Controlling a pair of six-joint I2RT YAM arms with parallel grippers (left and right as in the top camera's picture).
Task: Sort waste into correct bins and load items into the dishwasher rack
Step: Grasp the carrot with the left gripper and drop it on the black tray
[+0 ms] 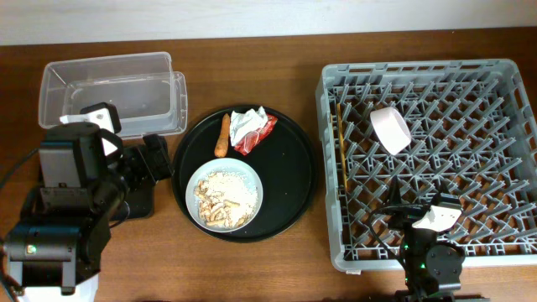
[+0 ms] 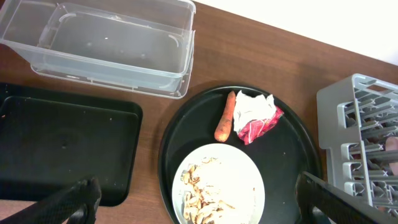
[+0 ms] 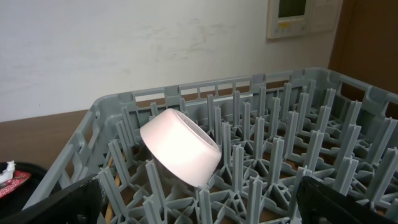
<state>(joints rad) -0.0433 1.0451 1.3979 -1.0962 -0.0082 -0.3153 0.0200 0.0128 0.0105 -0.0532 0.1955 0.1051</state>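
Observation:
The orange carrot [image 2: 224, 117], the crumpled white napkin [image 2: 252, 106] and the red wrapper [image 2: 261, 127] lie on the large round black tray [image 1: 289, 168]. A pale round plate [image 1: 252, 180] on it holds beige food scraps [image 1: 222, 201]. My left gripper [image 2: 199, 208] is open and empty to the left of the plate. The white bowl [image 3: 180, 146] rests tilted on the pegs of the grey dishwasher rack [image 1: 436, 243]. Wooden chopsticks [image 1: 341, 147] lie along the rack's left side. My right gripper [image 3: 199, 211] is open and empty over the rack's front. The light-blue cup is out of view.
The clear plastic tub [image 2: 106, 43] stands at the back left. The shallow black rectangular tray [image 2: 62, 146] lies in front of it, mostly under my left arm [image 1: 75, 193] in the overhead view. Bare wooden table [image 2: 298, 68] lies between tub and rack.

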